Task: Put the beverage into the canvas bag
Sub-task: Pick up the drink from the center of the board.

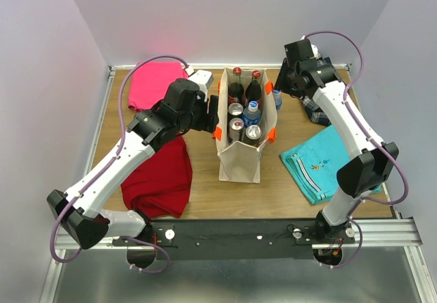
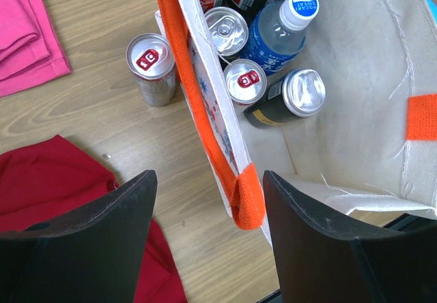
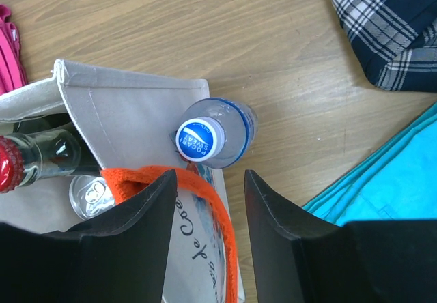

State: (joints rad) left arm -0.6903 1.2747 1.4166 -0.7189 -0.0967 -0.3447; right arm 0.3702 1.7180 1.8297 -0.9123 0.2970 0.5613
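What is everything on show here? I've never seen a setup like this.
canvas bag: one, cream with orange handles, mid-table
cola bottles: two, red caps, inside the bag
blue-capped bottles: two, one inside the bag, one outside its right wall
cans: four, silver-topped, three inside the bag, one outside its left wall
folded cloths: four, pink far left, red near left, teal near right, dark plaid far right
table: one, wood
left gripper: one, black, open just outside the bag's left wall
right gripper: one, black, jaws apart by the bottle outside the bag

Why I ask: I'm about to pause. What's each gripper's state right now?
Left gripper: open, just outside the rim of the canvas bag, not clamping it.
Right gripper: open by the bottle outside the bag, nothing gripped.
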